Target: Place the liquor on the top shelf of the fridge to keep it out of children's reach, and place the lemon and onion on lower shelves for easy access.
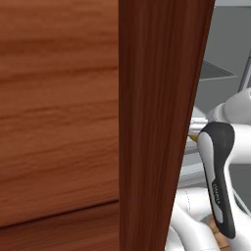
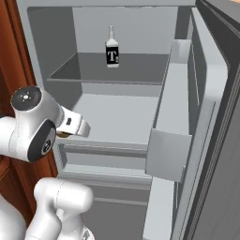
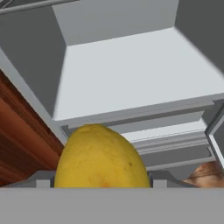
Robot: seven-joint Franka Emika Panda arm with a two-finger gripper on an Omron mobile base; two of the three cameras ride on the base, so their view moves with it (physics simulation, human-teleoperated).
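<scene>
The lemon (image 3: 103,157) is held between the fingers, which are closed on its sides, just in front of the open fridge (image 2: 140,70) at the pale lower shelf (image 3: 135,74). The liquor (image 2: 112,48) is seen standing upright on the top shelf (image 2: 136,70).

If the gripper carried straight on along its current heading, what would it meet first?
The gripper, closed on the lemon, points into the open fridge. Straight ahead lies the front edge of the wide pale shelf and the bare surface behind it; probably that shelf comes first, though depth is unclear.
</scene>
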